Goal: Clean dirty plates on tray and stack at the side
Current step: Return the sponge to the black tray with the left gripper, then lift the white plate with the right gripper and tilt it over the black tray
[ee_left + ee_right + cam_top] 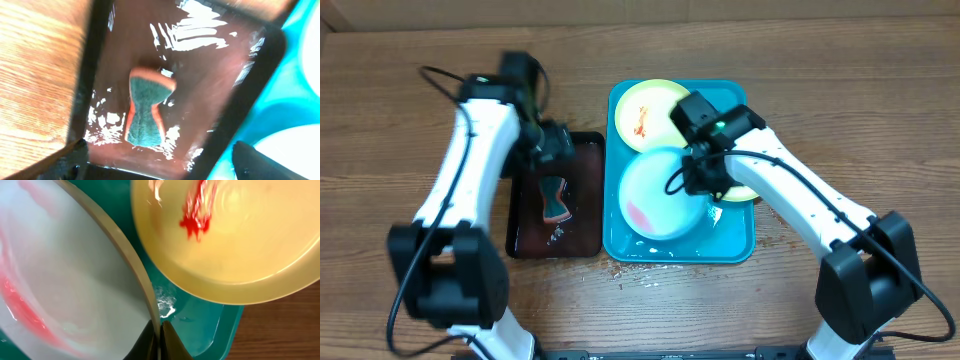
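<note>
Right claw [159, 340] clenched on rim of blue-rimmed plate [60, 270], red-smeared, above turquoise tray [200, 325]. Left claw [552, 150] spread wide over black tray [210, 75]. Sponge [146, 107] lies straight ahead of left claw, long axis pointing away, narrow waist crosswise between fingers. Left arm nearer sponge.
</note>
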Available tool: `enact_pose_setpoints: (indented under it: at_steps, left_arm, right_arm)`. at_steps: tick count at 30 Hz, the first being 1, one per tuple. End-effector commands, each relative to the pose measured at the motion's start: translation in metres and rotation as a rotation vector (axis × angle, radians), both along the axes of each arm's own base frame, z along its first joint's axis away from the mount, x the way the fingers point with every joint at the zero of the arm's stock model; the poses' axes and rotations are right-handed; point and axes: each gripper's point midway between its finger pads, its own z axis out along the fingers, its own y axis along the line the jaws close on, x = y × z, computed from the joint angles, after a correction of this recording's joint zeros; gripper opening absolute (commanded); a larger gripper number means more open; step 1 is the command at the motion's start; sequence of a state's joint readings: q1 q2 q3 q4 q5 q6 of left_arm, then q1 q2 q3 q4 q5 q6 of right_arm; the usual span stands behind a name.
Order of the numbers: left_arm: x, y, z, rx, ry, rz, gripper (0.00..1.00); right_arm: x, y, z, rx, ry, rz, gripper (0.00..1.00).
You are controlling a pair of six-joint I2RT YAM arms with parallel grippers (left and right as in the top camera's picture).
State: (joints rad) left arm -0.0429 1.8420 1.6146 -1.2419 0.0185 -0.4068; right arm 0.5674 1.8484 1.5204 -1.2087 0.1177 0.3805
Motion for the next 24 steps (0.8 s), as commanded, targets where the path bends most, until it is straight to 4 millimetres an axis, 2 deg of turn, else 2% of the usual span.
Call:
enact_pose_setpoints:
  at_steps: [1,4,8,15,21,24]
  left_arm:
    - [0.012,0.012,0.064,-0.075,-0.177,0.042,0.97]
    - [0.013,0.023,0.091,-0.113,-0.251,0.079,1.0]
    - [0.009,0.036,0.107,-0.142,-0.299,0.12,1.0]
    - [0.004,0.043,0.11,-0.192,-0.297,0.152,1.0]
    - [0.004,0.044,0.11,-0.19,-0.297,0.154,1.0]
    - [0.004,0.045,0.11,-0.188,-0.297,0.155,1.0]
  right_arm:
    - [0.021,0.015,0.045,-0.066,-0.194,0.071,0.04]
    - [0.03,0.035,0.065,-0.082,-0.305,0.111,0.04]
    - [0.036,0.067,0.077,-0.069,-0.427,0.171,0.04]
    - [0.039,0.115,0.099,-0.045,-0.64,0.201,0.04]
    - [0.031,0.134,0.127,-0.112,-0.824,0.19,0.04]
    - [0.023,0.144,0.132,-0.128,-0.867,0.203,0.04]
